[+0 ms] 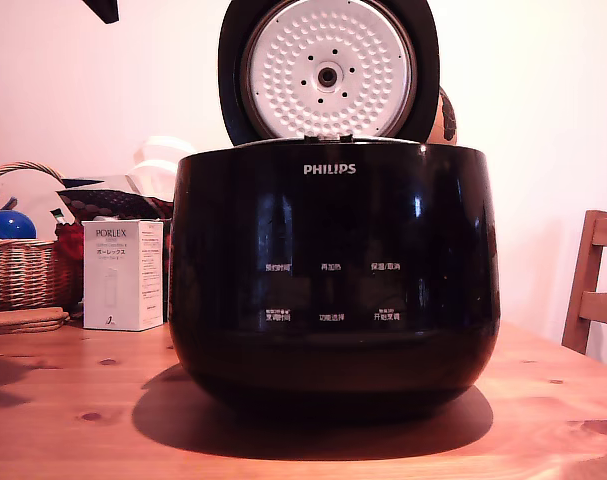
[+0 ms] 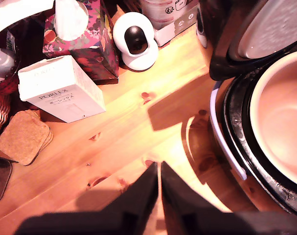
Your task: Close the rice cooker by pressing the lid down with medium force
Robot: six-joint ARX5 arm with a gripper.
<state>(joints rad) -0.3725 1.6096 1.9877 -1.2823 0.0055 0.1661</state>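
One rice cooker (image 1: pixel 333 280), lid (image 1: pixel 328 70) upright, dimpled plate toward camera.

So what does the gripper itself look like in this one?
In the wrist view the gripper shows two flat black fingers tapering to narrow tips, matte, with no markings or cables visible. A small black piece at the exterior view's top may be the arm; too little shows to tell.
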